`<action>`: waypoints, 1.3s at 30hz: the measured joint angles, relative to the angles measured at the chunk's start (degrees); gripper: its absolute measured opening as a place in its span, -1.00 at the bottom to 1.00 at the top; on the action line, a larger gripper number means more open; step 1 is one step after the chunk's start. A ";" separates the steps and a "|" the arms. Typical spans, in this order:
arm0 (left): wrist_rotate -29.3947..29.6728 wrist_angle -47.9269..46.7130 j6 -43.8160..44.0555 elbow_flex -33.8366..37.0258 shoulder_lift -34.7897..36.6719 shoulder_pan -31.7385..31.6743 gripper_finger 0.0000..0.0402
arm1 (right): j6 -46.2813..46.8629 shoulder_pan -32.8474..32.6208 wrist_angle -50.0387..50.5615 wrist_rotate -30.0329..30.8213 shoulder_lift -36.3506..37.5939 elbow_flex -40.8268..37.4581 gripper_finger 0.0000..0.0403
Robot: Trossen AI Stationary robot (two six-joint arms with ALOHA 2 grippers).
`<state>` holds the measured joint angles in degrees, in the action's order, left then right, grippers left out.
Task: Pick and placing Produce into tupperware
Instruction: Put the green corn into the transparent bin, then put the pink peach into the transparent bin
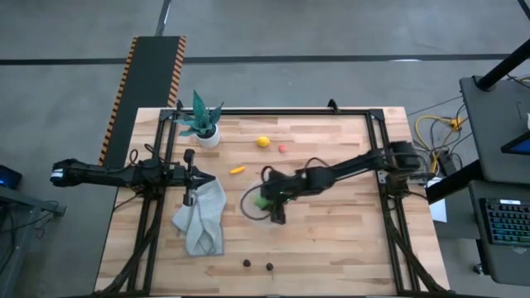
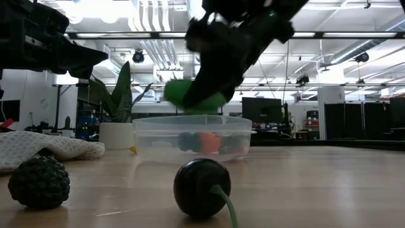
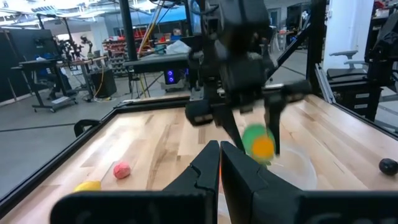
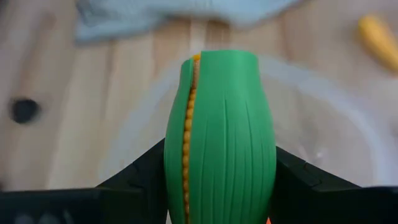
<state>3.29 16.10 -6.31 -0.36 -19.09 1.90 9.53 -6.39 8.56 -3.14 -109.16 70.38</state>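
My right gripper (image 1: 267, 202) is shut on the green oval (image 4: 219, 137), a ribbed green piece with a yellow beaded seam. It holds the oval above the clear round tupperware (image 2: 190, 136), which stands on the table at mid-table. My left gripper (image 1: 190, 199) is shut and holds nothing, over the upper edge of the grey-green cloth (image 1: 201, 222). The lemon (image 1: 262, 141), a red piece (image 1: 282, 149) and the carrot (image 1: 237, 170) lie on the table beyond the tupperware. Two dark pieces (image 1: 247, 263) (image 1: 269, 266) lie near the front edge. My right gripper pinches the green oval's two long sides (image 4: 177, 162) between its two fingers (image 4: 143, 171), around the oval's middle. The fingers slant down from the table's right side. The oval is lifted clear, above the tupperware's rim (image 2: 190, 119).
A teal potted plant (image 1: 203, 124) stands at the far left corner. The cloth lies left of the tupperware. An orange shape (image 2: 205, 142) shows through the tupperware's wall; whether it lies inside or behind, I cannot tell. Bare wood lies at the right half (image 1: 348, 232).
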 joint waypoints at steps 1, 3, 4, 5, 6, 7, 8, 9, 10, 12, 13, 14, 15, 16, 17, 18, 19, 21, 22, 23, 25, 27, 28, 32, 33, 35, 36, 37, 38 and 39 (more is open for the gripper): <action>0.00 0.00 0.00 0.00 0.00 0.00 -1.00 | -0.16 0.01 1.73 0.03 -1.69 1.56 -0.09; -0.01 -0.03 0.00 0.00 0.00 0.00 -1.00 | 0.07 0.02 4.56 0.20 -4.20 4.22 -0.09; 0.00 -0.07 0.00 0.00 0.00 0.00 -1.00 | 0.12 -0.05 5.54 0.11 -5.23 5.30 -0.09; 0.00 -0.08 0.02 0.00 0.00 -0.01 -1.00 | 0.04 -0.18 6.44 -0.19 -5.93 6.35 -0.09; -0.01 -0.11 0.02 0.00 0.00 0.00 -1.00 | -0.27 -0.35 7.45 -0.48 -6.30 7.22 -0.09; 0.00 -0.13 0.02 0.00 0.00 0.01 -1.00 | -0.53 -0.66 8.18 -0.51 -6.54 7.72 -0.09; 0.00 -0.12 0.02 0.00 0.00 0.01 -1.00 | -0.81 -0.96 8.67 -0.55 -6.81 8.16 -0.09; -0.02 -0.15 0.02 0.00 0.00 -0.01 -1.00 | -0.86 -1.30 8.70 -0.69 -6.89 8.48 -0.09; -0.02 -0.22 0.02 0.00 0.02 0.01 -1.00 | -0.94 -1.57 8.97 -0.78 -6.83 8.60 -0.09; -0.02 -0.19 0.02 0.00 -0.01 0.01 -1.00 | -0.54 -2.09 9.90 -0.94 -6.44 8.74 -0.09; -0.02 -0.26 0.02 0.00 -0.01 0.01 -1.00 | -0.24 -2.31 9.76 -0.94 -6.14 8.80 -0.09; -0.01 -0.28 0.02 0.00 0.02 0.01 -1.00 | -0.11 -2.55 9.75 -0.91 -5.89 8.78 -0.09; -0.01 -0.20 0.02 0.00 -0.01 -0.01 -1.00 | -0.10 -2.78 9.75 -0.85 -5.73 8.78 -0.09; -0.02 -0.18 0.02 0.00 -0.09 -0.01 -1.00 | -0.11 -2.94 9.72 -0.86 -5.65 8.78 -0.09; -0.02 -0.17 0.02 0.00 -0.15 0.01 -1.00 | -0.12 -3.05 9.91 -0.82 -5.65 8.77 -0.09; -0.01 -0.11 0.02 0.00 -0.29 -0.01 -1.00 | -0.12 -3.13 10.18 -0.83 -5.65 8.70 -0.09; -0.01 -0.08 0.04 0.00 -0.39 -0.01 -1.00 | -0.10 -3.20 10.48 -0.92 -5.65 8.65 -0.08; -0.01 -0.11 0.04 0.00 -0.37 -0.01 -1.00 | -0.10 -3.24 10.71 -1.41 -5.65 8.65 -0.01; -0.02 -0.07 0.04 0.00 -0.37 -0.01 -1.00 | -0.13 -3.26 10.86 -1.55 -5.65 8.65 0.04; -0.02 -0.09 0.02 0.00 -0.37 0.01 -1.00 | -0.11 -3.30 11.01 -1.57 -5.65 8.65 0.10; -0.02 -0.07 0.04 0.00 -0.31 -0.01 -1.00 | -0.10 -3.45 11.21 -1.57 -5.65 8.65 0.22; -0.02 -0.09 0.02 0.00 -0.28 -0.01 -1.00 | -0.10 -3.69 11.15 -1.54 -5.65 8.65 0.32; 0.00 -0.10 0.02 0.00 -0.28 0.00 -1.00 | -0.10 -3.73 11.15 -1.54 -5.65 8.65 0.36; -0.02 -0.11 0.02 0.00 -0.37 -0.01 -1.00 | 0.28 -3.92 11.54 -1.68 -5.11 8.64 0.49; -0.02 -0.09 0.02 0.00 -0.35 0.01 -1.00 | 0.56 -3.92 11.93 -1.75 -4.66 8.63 0.51; -0.02 -0.06 0.02 0.00 -0.37 0.00 -1.00 | 1.01 -3.89 12.37 -1.52 -3.50 8.63 0.54; -0.02 -0.09 0.02 0.00 -0.36 0.01 -1.00 | 0.99 -3.87 12.43 -1.32 -2.86 8.63 0.54; -0.02 -0.08 0.02 0.00 -0.29 0.01 -1.00 | 0.97 -3.87 12.56 -1.31 -2.02 8.63 0.54; -0.01 -0.06 0.02 0.00 -0.28 0.00 -1.00 | 0.83 -3.87 12.67 -1.29 -1.23 8.63 0.54; -0.02 -0.05 0.02 0.00 -0.29 -0.01 -1.00 | 0.58 -3.85 12.59 -1.14 -0.32 8.63 0.53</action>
<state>3.27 16.05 -6.28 -0.36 -19.38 1.90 10.12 -10.24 21.15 -4.28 -109.47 79.00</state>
